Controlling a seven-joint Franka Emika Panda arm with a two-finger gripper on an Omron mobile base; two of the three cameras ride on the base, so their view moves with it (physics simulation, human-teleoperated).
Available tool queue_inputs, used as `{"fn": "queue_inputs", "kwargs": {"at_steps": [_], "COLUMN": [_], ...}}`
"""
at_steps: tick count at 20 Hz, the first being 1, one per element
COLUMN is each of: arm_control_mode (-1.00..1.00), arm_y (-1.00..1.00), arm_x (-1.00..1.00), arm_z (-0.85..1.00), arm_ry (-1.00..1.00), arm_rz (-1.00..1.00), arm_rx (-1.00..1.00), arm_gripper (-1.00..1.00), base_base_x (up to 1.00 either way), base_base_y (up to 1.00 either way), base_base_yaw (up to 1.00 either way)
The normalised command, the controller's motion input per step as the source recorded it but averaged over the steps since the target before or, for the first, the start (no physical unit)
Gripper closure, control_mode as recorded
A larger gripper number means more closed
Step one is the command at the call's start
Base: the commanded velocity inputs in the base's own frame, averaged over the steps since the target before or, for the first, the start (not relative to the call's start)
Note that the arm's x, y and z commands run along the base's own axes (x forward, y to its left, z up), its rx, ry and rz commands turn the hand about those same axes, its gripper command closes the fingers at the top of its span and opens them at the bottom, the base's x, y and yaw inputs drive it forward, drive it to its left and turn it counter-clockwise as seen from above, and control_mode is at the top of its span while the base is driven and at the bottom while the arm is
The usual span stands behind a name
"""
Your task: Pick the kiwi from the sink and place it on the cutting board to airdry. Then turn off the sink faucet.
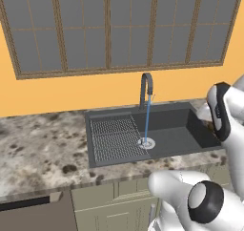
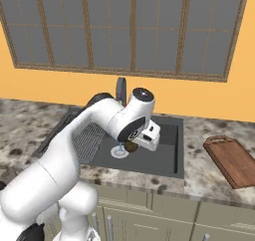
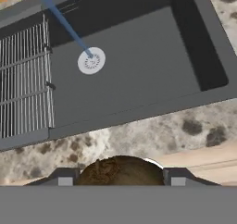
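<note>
— What's nearest you?

— Your gripper (image 3: 121, 174), clamped on the one kiwi (image 3: 121, 171), above the counter's (image 3: 139, 137) front edge.

— And past that?

— One sink (image 3: 139, 79): one wire rack (image 3: 23, 79), one drain (image 3: 91, 61), one stream of water (image 3: 65, 21) running from the faucet (image 1: 146, 89). Nothing blocks the basin. One cutting board (image 2: 230, 160) lies on the counter, well right of the sink.
</note>
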Motion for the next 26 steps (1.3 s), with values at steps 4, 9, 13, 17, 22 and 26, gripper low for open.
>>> {"fn": "queue_inputs", "kwargs": {"at_steps": [4, 9, 13, 17, 22, 26], "arm_control_mode": [-1.0, -1.0, -1.0, -1.0, -1.0, -1.0], "arm_y": [0.09, 0.01, 0.12, 0.21, 0.29, 0.28], "arm_x": [-0.45, -0.22, -0.32, -0.62, -0.47, -0.15], "arm_z": [0.35, 0.58, 0.23, 0.0, 0.04, 0.29], "arm_ry": [-0.01, 0.05, -0.06, -0.1, -0.08, -0.09], "arm_rz": [-0.38, -0.27, -0.01, 0.0, 0.0, 0.02], "arm_rx": [0.0, 0.0, -0.01, 0.0, -0.03, -0.19], "arm_gripper": [1.0, 1.0, 1.0, 1.0, 1.0, 1.0], "base_base_x": [0.0, 0.0, 0.0, 0.0, 0.0, 0.0], "base_base_y": [0.0, 0.0, 0.0, 0.0, 0.0, 0.0], "base_base_yaw": [0.0, 0.0, 0.0, 0.0, 0.0, 0.0]}}
